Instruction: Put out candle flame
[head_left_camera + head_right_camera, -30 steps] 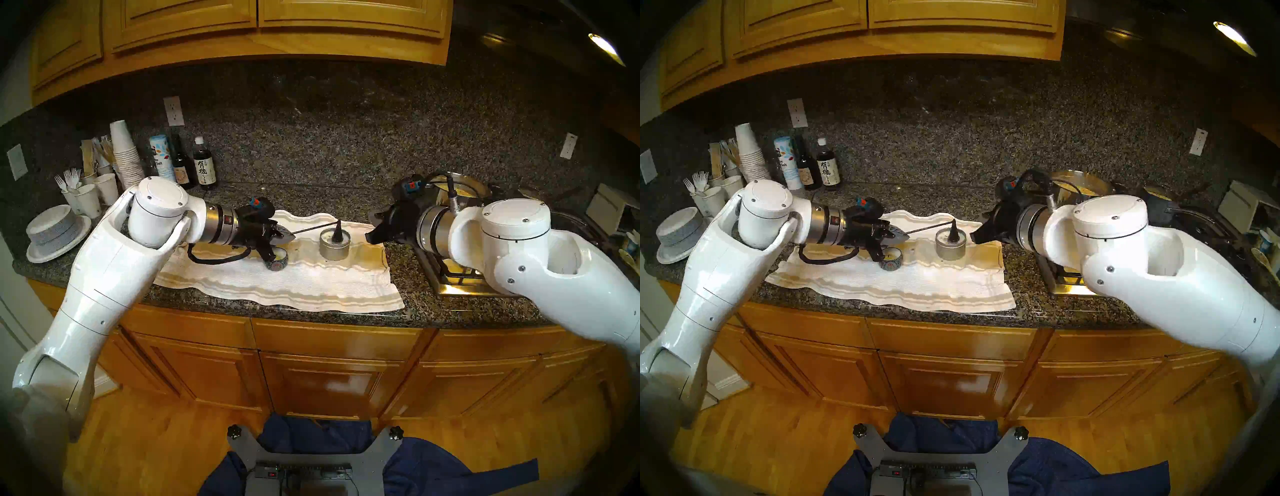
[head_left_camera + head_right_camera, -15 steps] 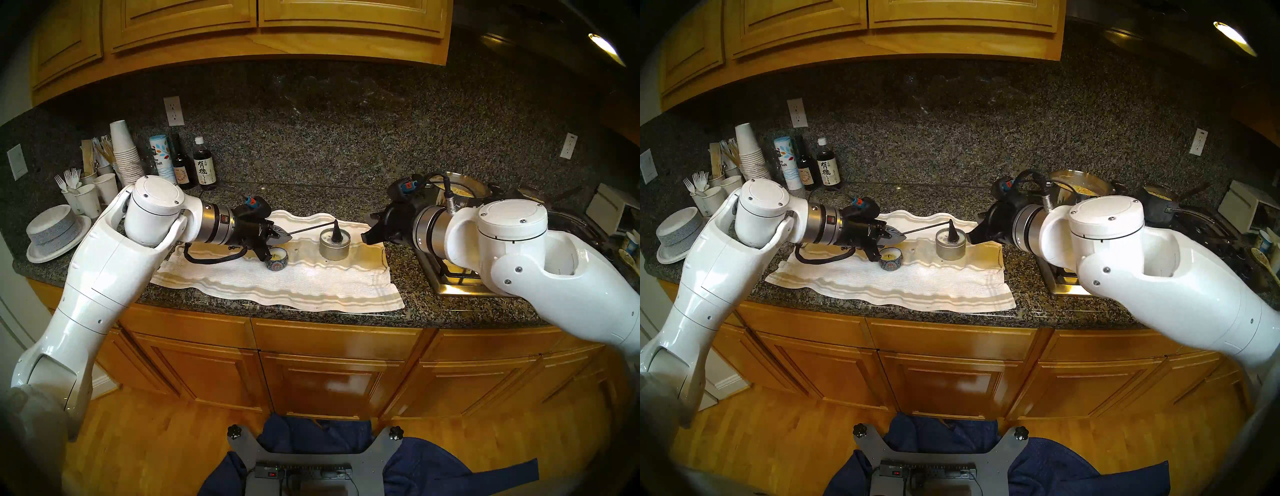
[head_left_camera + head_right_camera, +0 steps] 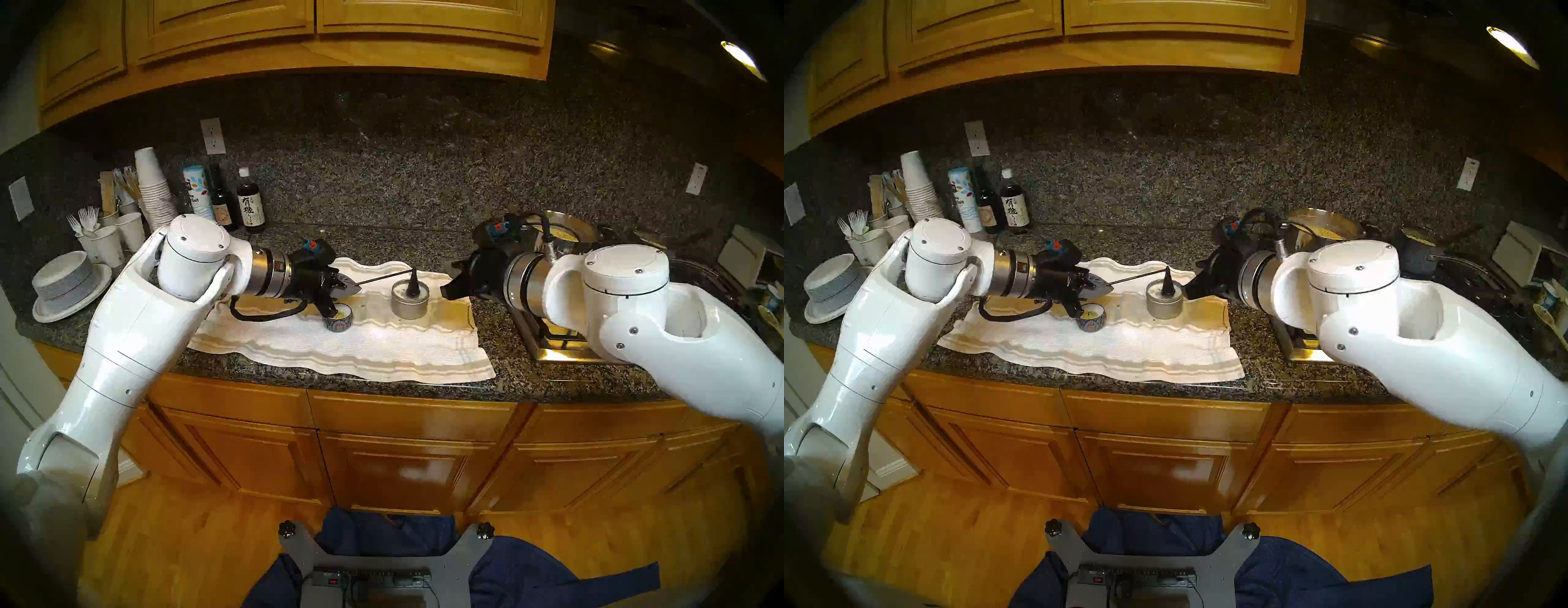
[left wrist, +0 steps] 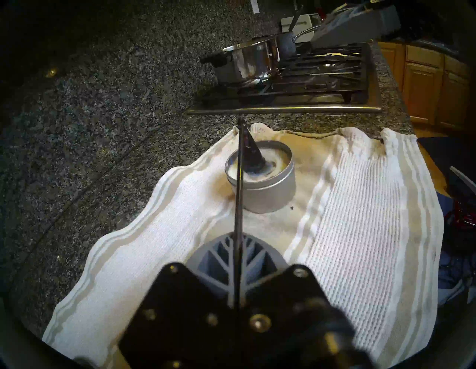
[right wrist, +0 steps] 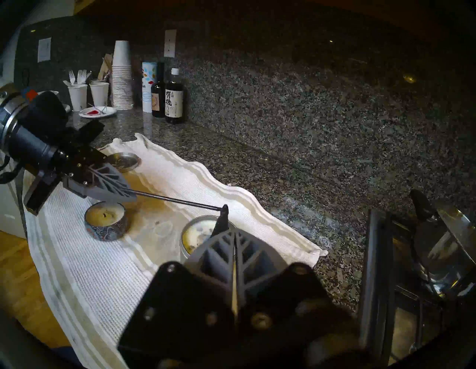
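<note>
Left wrist view: the left claw point(image 4: 238, 260) is seen clamped on the thin rod of a candle snuffer point(image 4: 239, 195), the grey ribbed fingers point(image 4: 219, 262) pressed together around it. The rod's long axis runs straight out from the claw tip, away from the wrist and slightly upward, toward the stove point(image 4: 296, 85) beyond. At the rod's far end the black cone point(image 4: 253, 154) hangs with its point up and its wide mouth down, set inside the silver tin candle point(image 4: 268, 190), on the wax. No flame is seen there.

In the head stereo left view, the tin candle point(image 3: 409, 301) is found ahead of the left claw point(image 3: 354, 289), between it and the right claw point(image 3: 447, 292), on a white striped towel point(image 3: 382, 352) spread over the granite bench point(image 3: 530, 382). The rod point(image 3: 384, 278) is seen tilted, rising from the left claw toward the cone.

A small patterned candle bowl point(image 5: 105, 221) is placed just below the left claw, unlit. The right claw point(image 5: 234, 247) is closed with nothing between its fingers and is held near the tin, not touching it.
</note>
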